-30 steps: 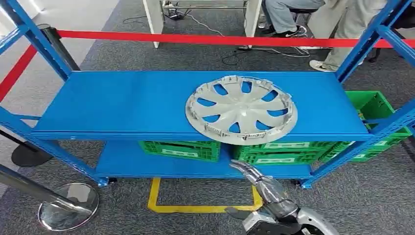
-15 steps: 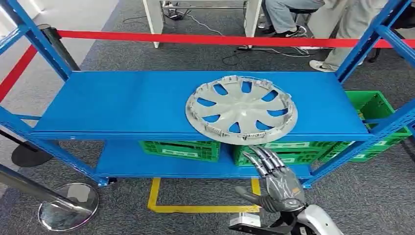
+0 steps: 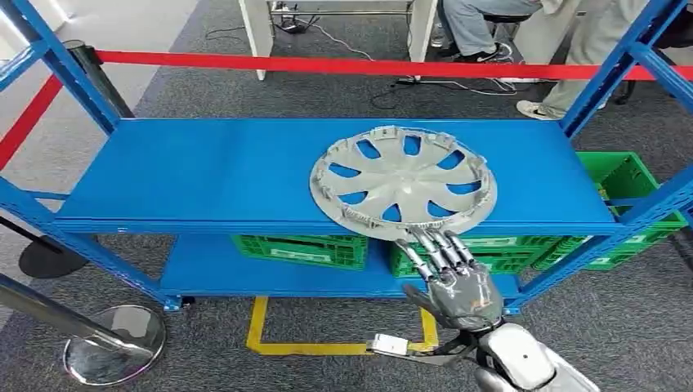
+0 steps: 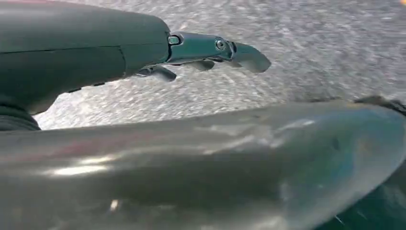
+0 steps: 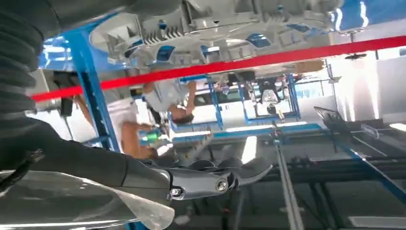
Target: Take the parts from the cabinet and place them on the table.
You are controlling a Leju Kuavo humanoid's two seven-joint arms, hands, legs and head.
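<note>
Reaching upward in the head view, the right robot hand (image 3: 453, 282) is holding nothing, its fingers (image 3: 433, 249) spread apart and pointing at the near rim of the grey wheel cover (image 3: 403, 181), just below the front edge of the blue shelf (image 3: 204, 175). The wheel cover is lying flat on that upper shelf, its near rim overhanging the front edge slightly. The left robot hand (image 4: 210, 50) is hanging over grey carpet, fingers loosely extended and gripping nothing. The likely hazards are judged as follows: fingers rising from beneath may be striking the shelf lip or tipping the overhanging rim, sliding the cover backward; a one-sided grasp on so broad and thin a disc may be letting it pivot and drop toward the green crates (image 3: 299, 250) below. The red barrier tape (image 3: 327, 64) is crossing behind.
</note>
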